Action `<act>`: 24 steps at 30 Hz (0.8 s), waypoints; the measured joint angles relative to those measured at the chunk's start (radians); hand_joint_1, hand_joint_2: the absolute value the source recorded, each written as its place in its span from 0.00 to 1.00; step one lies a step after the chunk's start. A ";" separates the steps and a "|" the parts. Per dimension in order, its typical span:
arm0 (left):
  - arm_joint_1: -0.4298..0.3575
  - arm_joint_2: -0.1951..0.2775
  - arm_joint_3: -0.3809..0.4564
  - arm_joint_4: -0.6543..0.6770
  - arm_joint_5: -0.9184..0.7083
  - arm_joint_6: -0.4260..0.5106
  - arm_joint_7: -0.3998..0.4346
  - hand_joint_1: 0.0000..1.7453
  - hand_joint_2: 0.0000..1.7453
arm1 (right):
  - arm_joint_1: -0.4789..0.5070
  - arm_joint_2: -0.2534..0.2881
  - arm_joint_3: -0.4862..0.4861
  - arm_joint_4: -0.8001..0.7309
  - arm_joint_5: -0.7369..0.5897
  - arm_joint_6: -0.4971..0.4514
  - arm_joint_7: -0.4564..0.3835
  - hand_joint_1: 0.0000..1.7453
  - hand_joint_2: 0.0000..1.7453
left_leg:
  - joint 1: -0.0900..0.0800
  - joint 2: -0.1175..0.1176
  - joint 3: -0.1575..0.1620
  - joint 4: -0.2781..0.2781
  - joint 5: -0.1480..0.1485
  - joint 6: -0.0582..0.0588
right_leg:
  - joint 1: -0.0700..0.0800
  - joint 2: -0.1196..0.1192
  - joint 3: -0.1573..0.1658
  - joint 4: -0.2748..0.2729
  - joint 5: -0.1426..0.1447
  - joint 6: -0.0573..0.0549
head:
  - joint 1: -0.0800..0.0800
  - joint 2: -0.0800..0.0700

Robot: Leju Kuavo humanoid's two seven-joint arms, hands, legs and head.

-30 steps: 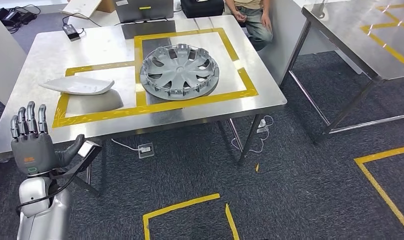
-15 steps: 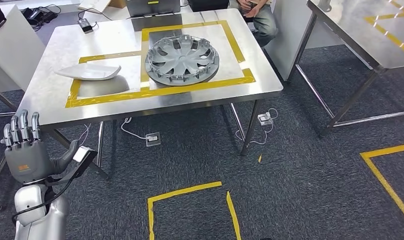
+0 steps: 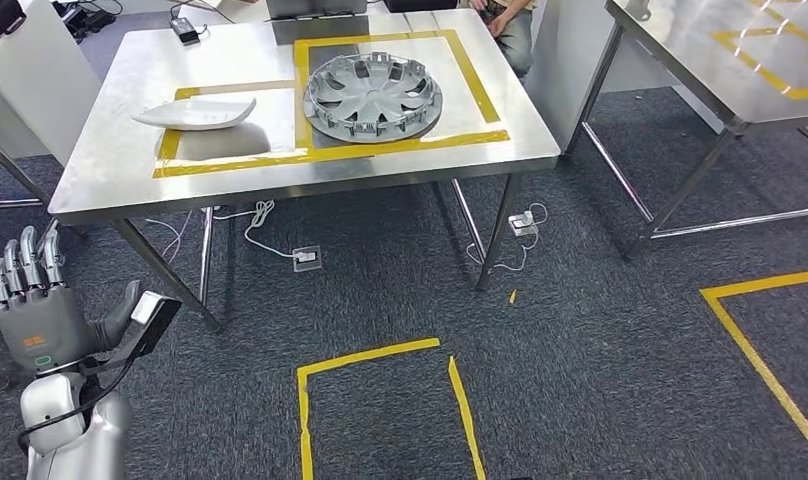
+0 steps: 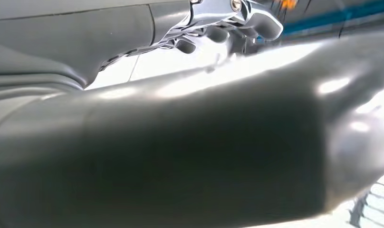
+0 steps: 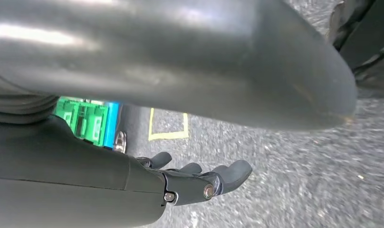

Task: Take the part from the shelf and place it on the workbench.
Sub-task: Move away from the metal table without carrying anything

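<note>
A steel table (image 3: 110, 170) with yellow tape, hubcap (image 3: 373, 96) and white part (image 3: 195, 112) stands upper left over dark carpet (image 3: 580, 380); both hands, left (image 3: 40, 315) and right (image 5: 199, 183), are released.

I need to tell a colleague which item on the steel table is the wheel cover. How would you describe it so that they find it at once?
Look at the steel table marked with yellow tape. Inside the larger taped rectangle, on the side nearer the seated person, lies the wheel cover. It is round, grey and spoked, with clips along its rim, unlike the smooth white elongated shell beside it.
</note>
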 joint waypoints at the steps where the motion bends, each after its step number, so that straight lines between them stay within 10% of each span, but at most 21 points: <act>1: -0.006 0.002 0.000 0.015 0.024 0.000 -0.011 0.00 0.50 | -0.001 0.000 -0.002 0.000 -0.005 0.004 0.001 0.00 0.00 | 0.000 0.000 -0.010 0.003 0.008 -0.005 | 0.000 0.001 0.059 -0.076 -0.005 -0.003 | 0.000 0.000; 3: -0.024 0.006 0.001 0.045 0.051 0.000 -0.023 0.00 1.00 | -0.004 0.002 -0.007 0.000 -0.013 0.013 0.002 0.00 0.00 | -0.002 -0.001 -0.018 0.006 0.020 -0.018 | 0.004 0.003 0.144 -0.201 -0.045 -0.017 | 0.000 0.000; 7: -0.046 0.015 0.002 0.098 0.069 0.000 -0.016 0.00 1.00 | -0.004 0.006 -0.019 0.000 -0.026 0.025 0.001 0.00 1.00 | -0.003 -0.001 -0.020 -0.002 0.011 -0.013 | 0.008 0.002 0.153 -0.242 -0.053 -0.039 | 0.000 0.000; 10: -0.063 0.021 0.005 0.138 0.109 0.000 -0.013 0.00 1.00 | -0.003 0.008 -0.030 0.000 -0.035 0.029 0.004 0.00 1.00 | -0.003 -0.002 -0.020 -0.015 0.031 -0.002 | 0.010 0.002 0.145 -0.241 -0.040 -0.050 | -0.001 0.000; 15: -0.075 0.025 0.009 0.189 0.144 -0.007 -0.009 0.00 1.00 | 0.001 0.009 -0.034 0.000 -0.056 0.029 0.004 0.00 1.00 | 0.001 -0.004 -0.022 -0.035 0.079 -0.036 | 0.014 0.001 0.133 -0.238 -0.030 -0.057 | 0.000 0.000; 18: -0.055 0.024 0.009 0.220 0.196 -0.038 0.007 0.00 0.25 | 0.010 0.005 -0.011 -0.001 -0.100 0.028 0.004 0.00 1.00 | 0.001 -0.004 -0.023 -0.035 0.080 -0.038 | 0.015 0.001 0.131 -0.238 -0.029 -0.057 | 0.000 0.000; 19: -0.047 0.024 0.009 0.228 0.218 -0.049 0.014 0.00 0.00 | 0.014 0.004 -0.001 -0.002 -0.116 0.027 0.004 0.00 0.75 | 0.001 -0.004 -0.024 -0.035 0.079 -0.038 | 0.015 0.001 0.130 -0.238 -0.029 -0.057 | 0.000 0.000; 22: -0.022 0.024 0.006 0.252 0.287 -0.088 0.037 0.00 0.00 | 0.023 -0.003 0.034 -0.009 -0.168 0.025 0.004 0.00 0.00 | 0.001 -0.004 -0.027 -0.035 0.079 -0.039 | 0.015 0.001 0.127 -0.238 -0.029 -0.057 | 0.000 0.000; 24: -0.002 0.023 0.002 0.268 0.333 -0.113 0.053 0.00 0.00 | 0.031 -0.008 0.060 -0.015 -0.204 0.024 0.004 0.00 0.00 | 0.001 -0.004 -0.030 -0.034 0.078 -0.039 | 0.015 0.001 0.125 -0.238 -0.029 -0.057 | 0.000 0.000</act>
